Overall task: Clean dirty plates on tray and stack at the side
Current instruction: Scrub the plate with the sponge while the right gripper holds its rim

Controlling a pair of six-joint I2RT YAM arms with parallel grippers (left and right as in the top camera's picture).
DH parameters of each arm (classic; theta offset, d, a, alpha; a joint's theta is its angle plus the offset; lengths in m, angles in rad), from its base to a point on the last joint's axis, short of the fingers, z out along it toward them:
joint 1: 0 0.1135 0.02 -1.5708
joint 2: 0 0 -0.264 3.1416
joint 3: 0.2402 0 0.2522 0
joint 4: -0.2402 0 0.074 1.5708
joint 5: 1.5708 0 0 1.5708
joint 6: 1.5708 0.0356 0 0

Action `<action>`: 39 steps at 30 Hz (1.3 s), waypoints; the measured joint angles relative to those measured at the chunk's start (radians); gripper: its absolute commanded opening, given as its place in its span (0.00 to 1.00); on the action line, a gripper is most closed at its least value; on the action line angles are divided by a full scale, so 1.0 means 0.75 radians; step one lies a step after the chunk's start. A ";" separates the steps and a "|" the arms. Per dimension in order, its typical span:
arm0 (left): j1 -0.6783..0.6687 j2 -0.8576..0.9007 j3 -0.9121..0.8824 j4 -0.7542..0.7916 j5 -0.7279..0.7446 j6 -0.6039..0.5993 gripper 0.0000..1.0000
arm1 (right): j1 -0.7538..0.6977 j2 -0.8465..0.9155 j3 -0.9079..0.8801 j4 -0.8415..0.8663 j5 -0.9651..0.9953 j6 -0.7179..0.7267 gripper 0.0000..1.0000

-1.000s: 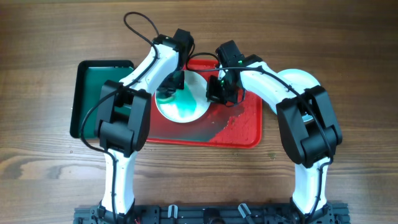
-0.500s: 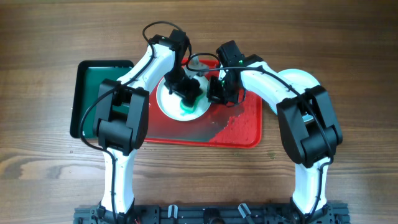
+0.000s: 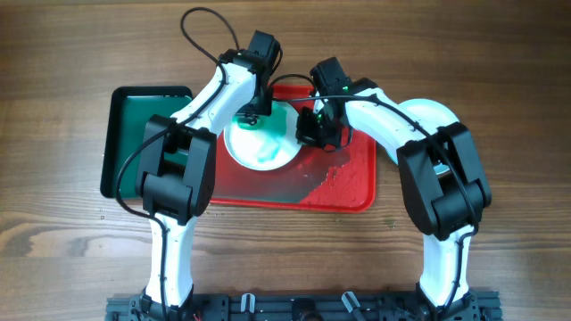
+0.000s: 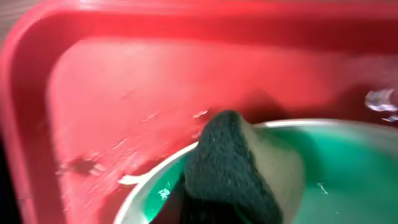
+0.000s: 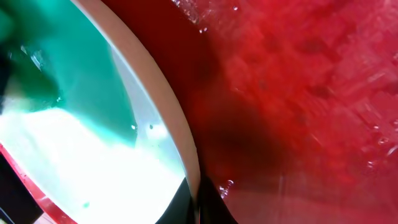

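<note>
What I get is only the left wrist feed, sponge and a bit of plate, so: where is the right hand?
Observer: The right hand pinches the plate at its right rim, on the red tray.
Operator: Is the plate clean yet?
Observer: No; the right wrist view shows a teal smear over part of it.
Operator: Anything beside the tray?
Observer: A green tray lies on its left.
</note>
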 measured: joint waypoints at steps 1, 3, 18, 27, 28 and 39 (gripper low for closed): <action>0.002 0.000 0.000 -0.044 -0.035 -0.032 0.04 | 0.001 0.000 0.000 0.003 -0.002 0.000 0.04; 0.007 0.000 0.001 -0.125 -0.040 -0.041 0.04 | 0.004 0.000 0.000 0.001 -0.009 -0.001 0.04; 0.011 0.019 -0.015 -0.233 0.950 0.770 0.04 | 0.003 0.000 0.000 -0.021 -0.010 -0.005 0.04; -0.030 0.005 -0.010 0.194 0.366 0.238 0.04 | -0.007 0.000 0.000 -0.009 0.000 0.000 0.04; -0.033 0.004 -0.006 0.180 0.236 0.175 0.04 | -0.007 0.000 0.000 -0.006 0.000 0.001 0.04; 0.013 0.003 -0.001 -0.407 0.232 -0.034 0.04 | 0.005 0.000 0.011 -0.018 -0.015 -0.022 0.04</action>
